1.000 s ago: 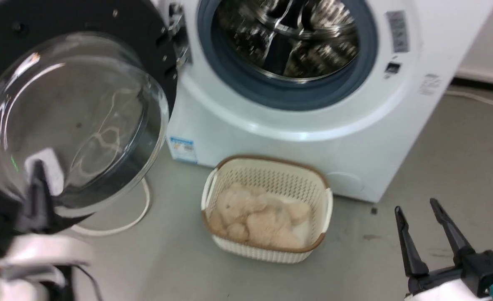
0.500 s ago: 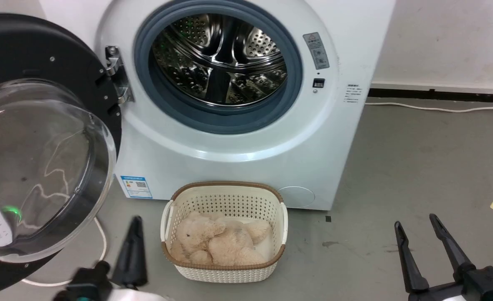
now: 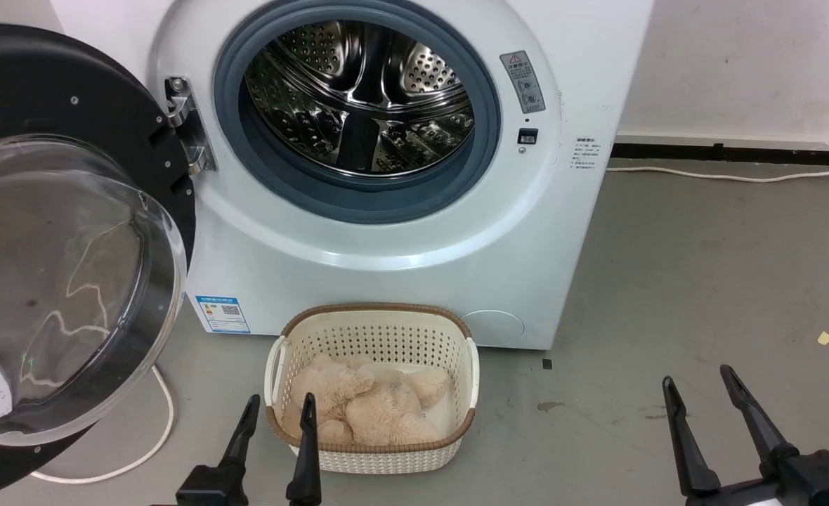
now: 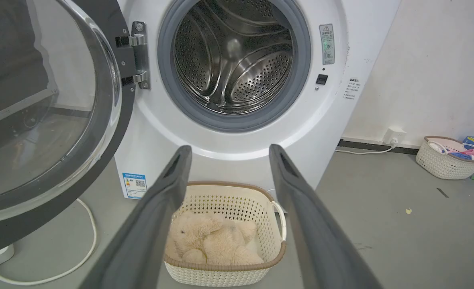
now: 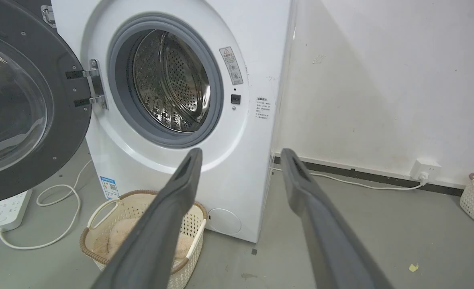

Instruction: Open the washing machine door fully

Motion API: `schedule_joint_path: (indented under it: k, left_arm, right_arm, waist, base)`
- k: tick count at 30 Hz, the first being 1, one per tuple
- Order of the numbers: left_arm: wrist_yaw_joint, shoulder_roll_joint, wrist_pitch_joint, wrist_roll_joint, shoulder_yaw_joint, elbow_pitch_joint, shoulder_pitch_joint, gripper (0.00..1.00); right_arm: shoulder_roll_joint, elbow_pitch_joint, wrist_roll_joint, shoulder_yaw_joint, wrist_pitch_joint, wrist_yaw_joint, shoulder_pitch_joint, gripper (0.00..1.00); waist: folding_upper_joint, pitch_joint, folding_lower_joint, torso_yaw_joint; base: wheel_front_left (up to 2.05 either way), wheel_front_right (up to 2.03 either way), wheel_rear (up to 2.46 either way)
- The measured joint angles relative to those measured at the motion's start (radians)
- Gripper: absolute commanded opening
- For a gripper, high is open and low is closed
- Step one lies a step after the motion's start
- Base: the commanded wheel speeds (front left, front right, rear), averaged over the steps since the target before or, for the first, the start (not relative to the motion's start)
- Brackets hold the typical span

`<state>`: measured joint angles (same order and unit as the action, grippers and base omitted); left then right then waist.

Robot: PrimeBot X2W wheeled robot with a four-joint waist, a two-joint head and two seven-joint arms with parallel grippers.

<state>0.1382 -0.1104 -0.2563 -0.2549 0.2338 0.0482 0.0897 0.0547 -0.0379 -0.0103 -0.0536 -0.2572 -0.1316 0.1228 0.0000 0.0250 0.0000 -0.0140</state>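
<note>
Head view: the washing machine door (image 3: 70, 211) stands swung wide open, up and left of the left pincer (image 3: 281, 400), glass bowl (image 3: 49, 302) bulging toward the camera, hinge (image 3: 188, 126) side upright on the washing machine (image 3: 386, 267). Left and right pincer (image 3: 697, 376) both gape, empty. Left wrist view: a basket (image 4: 225, 200) with a plush toy (image 4: 209, 245) sits just beyond the fingers (image 4: 152, 224). Right wrist view adds a power strip (image 5: 6, 210), far left.
</note>
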Motion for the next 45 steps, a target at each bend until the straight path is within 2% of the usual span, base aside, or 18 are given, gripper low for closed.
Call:
schedule_joint_path:
  k: [22, 23, 45]
  left_arm:
    - [-0.011, 0.007, 0.0, 0.025, -0.017, 0.018, -0.004, 1.0]
    - [-0.018, 0.008, 0.001, 0.023, -0.02, 0.016, -0.005, 0.0]
    - [-0.036, 0.01, 0.044, 0.054, -0.053, 0.009, -0.007, 0.0]
  right_arm:
    - [0.0, 0.012, -0.01, 0.0, 0.0, 0.0, 0.0, 1.0]
    - [0.0, 0.012, -0.01, 0.0, 0.0, 0.0, 0.0, 0.0]
    - [0.0, 0.014, -0.008, 0.007, 0.045, 0.0, -0.009, 0.0]
  waist:
    - [0.0, 0.004, 0.0, 0.004]
    - [0.0, 0.004, 0.0, 0.004]
    - [0.0, -0.001, 0.0, 0.005]
  base:
    - [0.0, 0.0, 0.0]
    - [0.0, 0.0, 0.0]
    - [0.0, 0.0, 0.0]
